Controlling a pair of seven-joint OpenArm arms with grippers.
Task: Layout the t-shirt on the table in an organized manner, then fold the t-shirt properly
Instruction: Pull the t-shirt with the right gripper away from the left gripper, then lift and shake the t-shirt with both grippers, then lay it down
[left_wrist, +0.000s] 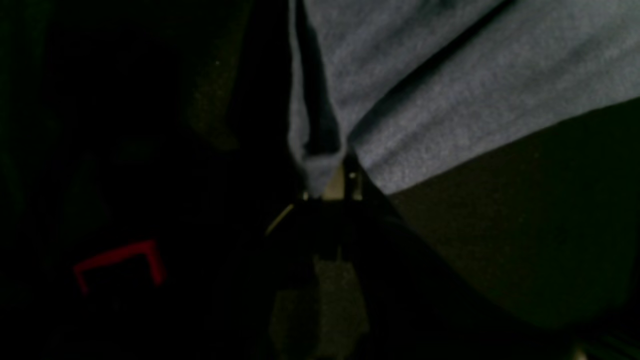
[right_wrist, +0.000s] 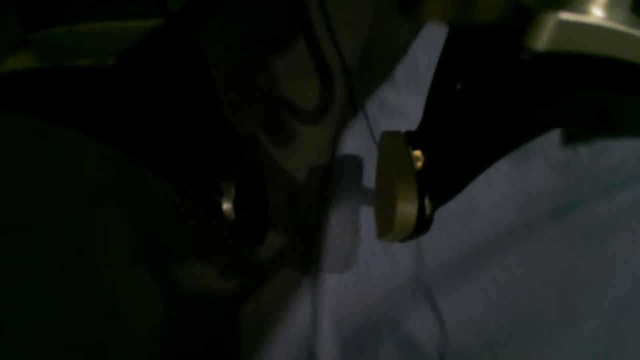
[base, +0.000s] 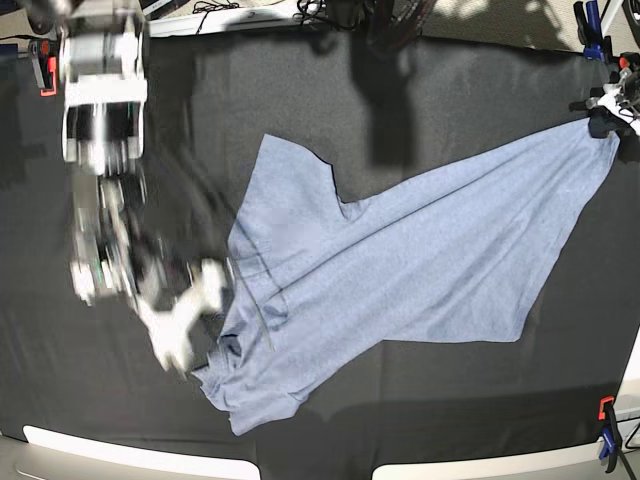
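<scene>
The light blue-grey t-shirt (base: 420, 260) lies on the black-covered table (base: 450, 100), pulled out into a long point toward the far right. My left gripper (base: 603, 118) is at that point, shut on a fold of the t-shirt's edge (left_wrist: 320, 150), as its fingertips (left_wrist: 334, 187) show in the left wrist view. My right gripper (base: 195, 310), blurred by motion, hovers at the bunched left edge of the t-shirt. In the right wrist view it (right_wrist: 340, 190) stands open, with one tan pad (right_wrist: 395, 187) over the t-shirt (right_wrist: 475, 250) and nothing gripped.
Clamps hold the black cloth: a red one (base: 45, 65) at the far left, a blue one (base: 590, 25) at the far right, another (base: 606, 420) at the near right corner. A red clamp (left_wrist: 120, 260) shows dimly in the left wrist view. Light rim pieces (base: 130, 460) line the near edge.
</scene>
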